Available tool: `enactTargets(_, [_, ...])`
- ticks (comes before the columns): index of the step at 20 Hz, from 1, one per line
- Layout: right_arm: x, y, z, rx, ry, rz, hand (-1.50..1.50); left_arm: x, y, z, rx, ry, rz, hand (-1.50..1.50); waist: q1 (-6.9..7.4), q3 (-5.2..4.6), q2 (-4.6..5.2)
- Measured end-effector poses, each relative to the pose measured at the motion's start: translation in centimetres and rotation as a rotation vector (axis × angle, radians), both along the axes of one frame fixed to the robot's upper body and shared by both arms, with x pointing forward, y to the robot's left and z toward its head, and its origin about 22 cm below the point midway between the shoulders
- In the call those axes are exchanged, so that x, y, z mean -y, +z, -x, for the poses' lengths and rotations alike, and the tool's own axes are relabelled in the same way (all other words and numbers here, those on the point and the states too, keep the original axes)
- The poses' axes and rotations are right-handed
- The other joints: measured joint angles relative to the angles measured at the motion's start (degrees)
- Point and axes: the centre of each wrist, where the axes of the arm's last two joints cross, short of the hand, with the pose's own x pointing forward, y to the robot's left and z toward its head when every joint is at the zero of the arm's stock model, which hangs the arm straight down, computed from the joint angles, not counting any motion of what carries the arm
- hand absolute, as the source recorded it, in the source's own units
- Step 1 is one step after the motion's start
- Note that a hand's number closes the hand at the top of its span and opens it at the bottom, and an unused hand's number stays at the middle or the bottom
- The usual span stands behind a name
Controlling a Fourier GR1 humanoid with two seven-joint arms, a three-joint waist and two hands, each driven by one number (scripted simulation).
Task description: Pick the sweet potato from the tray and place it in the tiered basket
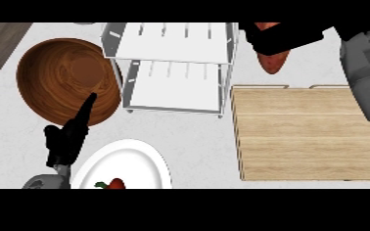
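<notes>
The reddish-brown sweet potato [272, 61] hangs in the air at the upper right, with my right hand [285, 38] curled round its upper part and hiding much of it. It is just right of the white tiered basket [173, 54], whose two slatted shelves hold nothing. Below it lies the light wooden tray [300, 132], bare. My left hand [70, 137] shows at the lower left with fingers straight, pointing up toward the wooden bowl.
A large brown wooden bowl [65, 78] sits at the left, close to the basket. A white plate [133, 164] at the bottom carries a red pepper-like item [113, 184]. The grey counter [198, 147] runs between plate and tray.
</notes>
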Motion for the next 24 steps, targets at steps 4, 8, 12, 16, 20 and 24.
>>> enactTargets(4, [-3.4, 1.6, -1.2, -0.028, 0.009, -0.006, 1.50, 0.4, -0.1, -0.4, 0.005, -0.013, 0.004, 0.00, 0.55, -0.01, 0.20])
enactTargets(8, [-6.7, 1.6, -2.8, -0.066, 0.022, 0.014, 1.50, 0.8, 0.2, -0.8, 0.007, -0.028, 0.013, 0.00, 1.11, -0.03, 0.47])
enactTargets(12, [-9.6, 1.2, -4.1, -0.096, 0.041, 0.023, 1.50, 1.1, -0.1, -0.8, 0.017, -0.032, 0.014, 0.00, 1.20, 0.06, 0.59])
enactTargets(16, [-12.1, -0.4, -5.2, -0.116, 0.059, 0.020, 1.50, 1.2, 0.0, -0.9, 0.021, -0.039, 0.014, 0.00, 1.36, 0.10, 0.72])
enactTargets(20, [-14.5, -1.8, -6.0, -0.135, 0.085, -0.003, 1.50, 1.0, 0.0, -1.1, 0.021, -0.044, 0.015, 0.00, 1.33, 0.11, 0.81])
enactTargets(24, [-15.9, -2.3, -6.6, -0.168, 0.116, -0.049, 1.50, 0.8, 0.1, -1.2, 0.017, -0.047, 0.018, 0.00, 1.11, 0.12, 0.76])
